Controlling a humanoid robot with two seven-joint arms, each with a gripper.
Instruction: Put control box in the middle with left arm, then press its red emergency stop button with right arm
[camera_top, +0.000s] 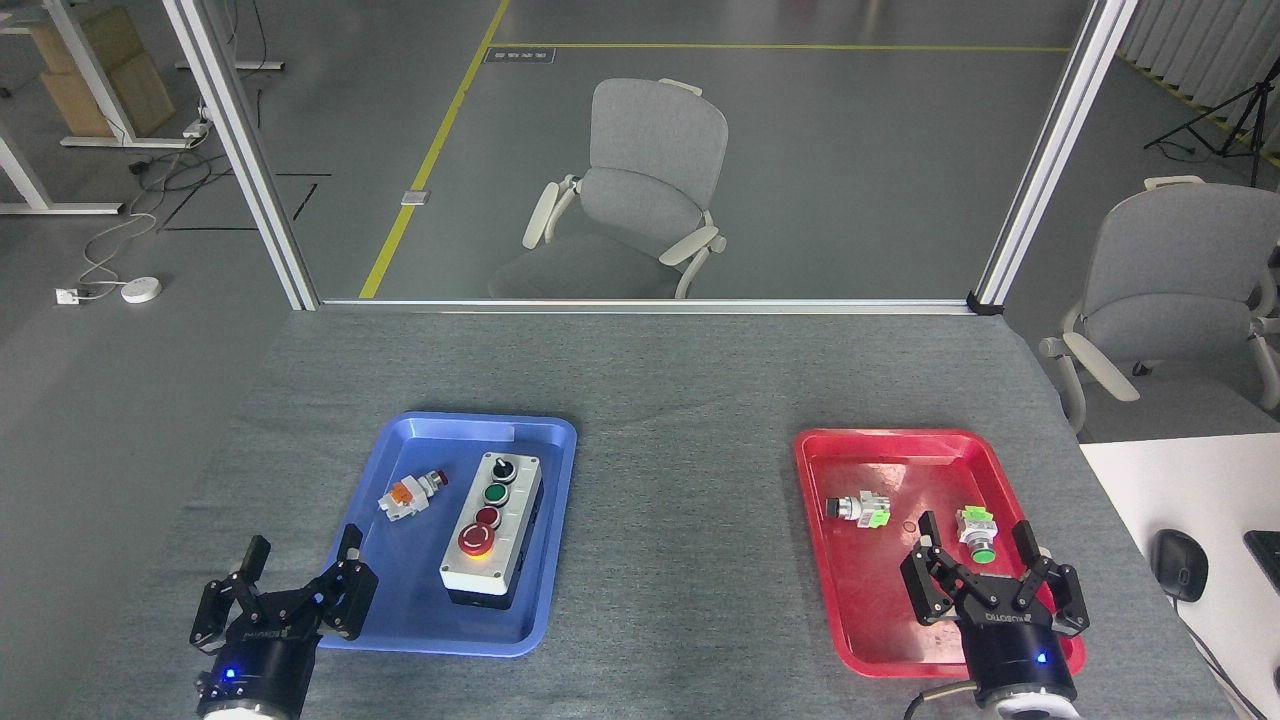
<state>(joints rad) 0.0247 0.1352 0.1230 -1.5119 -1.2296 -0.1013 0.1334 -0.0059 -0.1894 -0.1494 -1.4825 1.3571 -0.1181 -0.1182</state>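
Head view over a grey felt table (680, 400): neither step of the task appears done. The middle (685, 560) of the table, the bare strip between the two trays, lies unoccupied. The blue tray (400, 440) on the left holds the control box (510, 560), which lies lengthwise on the tray's right side, untouched, its red emergency stop button (476, 540) at the near end and not pressed by anything. Moving the box to the middle and pressing the button are both left to do, judging from how things lie.

The red tray (830, 600) on the right carries two small loose push-button parts (858, 509), and a third loose part (411, 494), orange and white, sits beside the box in the blue tray.

The left gripper (298, 550) hangs at the near left corner of the blue tray, fingers spread apart and pointing away from the robot, holding nothing, near the box but clear of it. The right gripper (976, 534) hovers over the near end of the red tray, fingers likewise apart and empty, well apart from the box and its button.
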